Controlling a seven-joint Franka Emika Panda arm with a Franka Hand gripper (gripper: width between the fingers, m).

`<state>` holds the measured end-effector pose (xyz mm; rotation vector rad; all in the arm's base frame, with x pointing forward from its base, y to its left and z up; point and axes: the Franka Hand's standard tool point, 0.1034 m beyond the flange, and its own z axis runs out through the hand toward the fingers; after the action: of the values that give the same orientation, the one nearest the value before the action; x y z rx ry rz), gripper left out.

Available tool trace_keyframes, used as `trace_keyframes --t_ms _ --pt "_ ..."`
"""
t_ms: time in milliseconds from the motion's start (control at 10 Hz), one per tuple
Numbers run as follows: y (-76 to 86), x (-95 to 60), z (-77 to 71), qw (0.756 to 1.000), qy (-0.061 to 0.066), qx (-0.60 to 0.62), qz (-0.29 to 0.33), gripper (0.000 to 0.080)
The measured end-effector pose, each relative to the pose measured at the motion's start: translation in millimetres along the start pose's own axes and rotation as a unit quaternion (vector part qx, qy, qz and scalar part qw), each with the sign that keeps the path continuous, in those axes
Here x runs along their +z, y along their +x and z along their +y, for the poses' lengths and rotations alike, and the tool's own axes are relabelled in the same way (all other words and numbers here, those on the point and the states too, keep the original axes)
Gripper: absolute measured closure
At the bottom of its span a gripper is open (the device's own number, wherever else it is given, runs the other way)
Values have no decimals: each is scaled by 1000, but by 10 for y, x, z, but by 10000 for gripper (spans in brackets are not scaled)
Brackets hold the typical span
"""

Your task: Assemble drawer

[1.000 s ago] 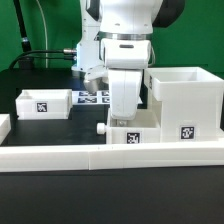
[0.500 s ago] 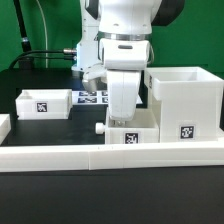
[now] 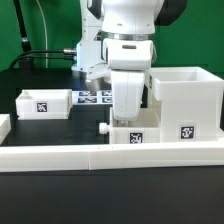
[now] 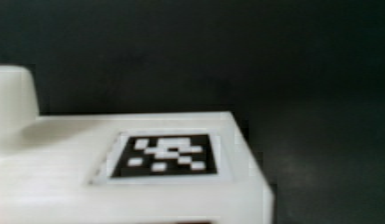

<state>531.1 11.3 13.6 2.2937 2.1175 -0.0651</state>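
While the hand [image 3: 128, 115], its grip hidden, sits at one knobbed tray [image 3: 131, 138], that and the other tray [image 3: 42, 103] lie outside the housing [image 3: 186, 98].

Gripper [image 3: 128, 114] fingertips hidden behind tray [image 3: 120, 134] wall (spread or closed, impossible to tell), tray base masked by low border wall [image 3: 60, 152], marker board [image 3: 92, 98] half covered by arm [image 3: 125, 20], wrist view soft, tag [image 4: 168, 157] pattern readable, tray cropped at frame edge.

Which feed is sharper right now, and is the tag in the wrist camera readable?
Exterior view: evenly lit and fairly sharp, the housing tag distinct. Wrist view: out of focus, the near tag on the white drawer part still readable, its cells clearly separable.
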Motion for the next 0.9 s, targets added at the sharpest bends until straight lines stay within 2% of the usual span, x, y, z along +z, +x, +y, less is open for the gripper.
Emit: trace_keyframes --t_ms 300,500,900 --pt "-4 7 -3 1000 1 0 0 755" --pt "50 2 -2 1000 0 -4 1 755" --pt "37 -16 21 1000 9 -17 -5 755"
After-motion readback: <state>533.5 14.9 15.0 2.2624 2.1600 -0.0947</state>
